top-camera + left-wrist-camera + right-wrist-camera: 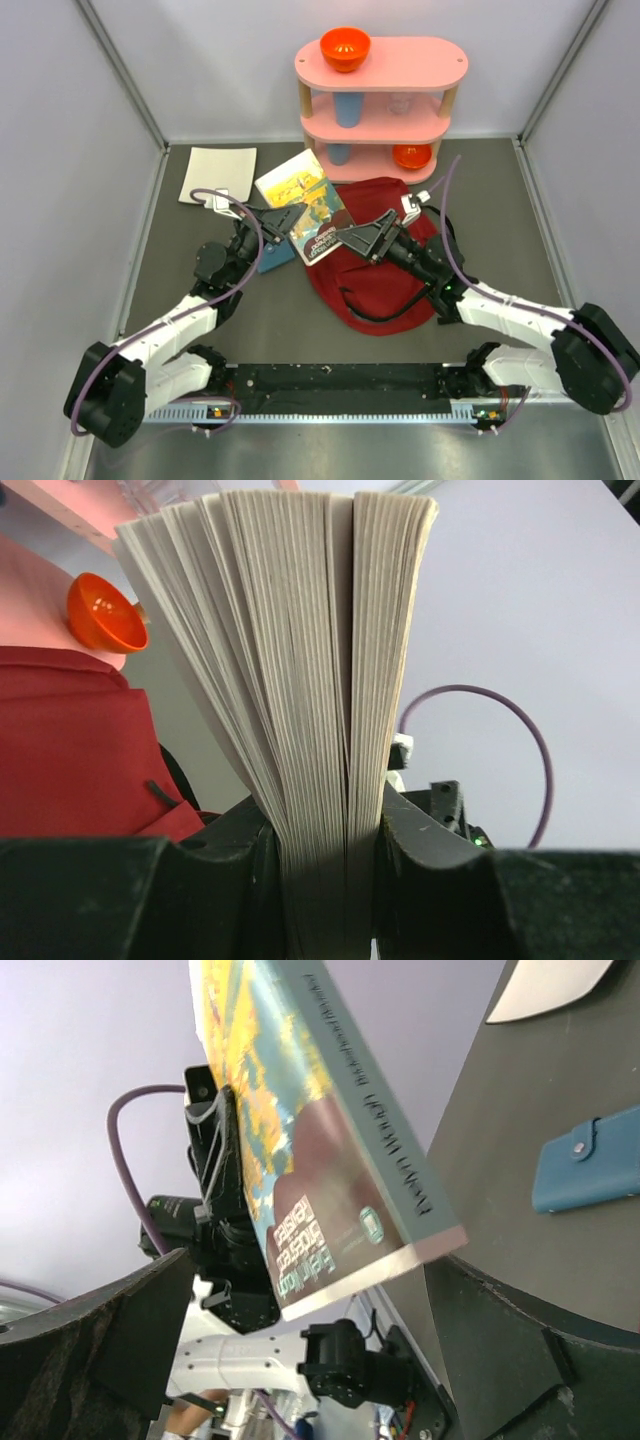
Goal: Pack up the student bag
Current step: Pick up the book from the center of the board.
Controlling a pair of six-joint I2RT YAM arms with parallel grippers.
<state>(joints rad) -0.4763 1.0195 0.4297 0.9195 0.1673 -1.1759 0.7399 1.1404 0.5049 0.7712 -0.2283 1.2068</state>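
The student bag [385, 275] is a dark-red backpack lying flat at mid-table, also at the left edge of the left wrist view [70, 740]. My left gripper [283, 218] [325, 850] is shut on a thick paperback book [312, 212], held in the air above the bag's left edge; its fanned page edges [300, 660] fill the left wrist view. My right gripper [352, 236] [320, 1330] is open at the book's lower right corner. The book [310, 1150] hangs between its spread fingers [520, 1350] without touching them.
A pink three-tier shelf [380, 68] stands at the back with orange bowls [345, 47] [100, 612] and a blue cup [347, 108]. A white sheet [218, 172] [545, 985] lies at back left. A blue wallet [275, 252] [585, 1170] lies under the left arm.
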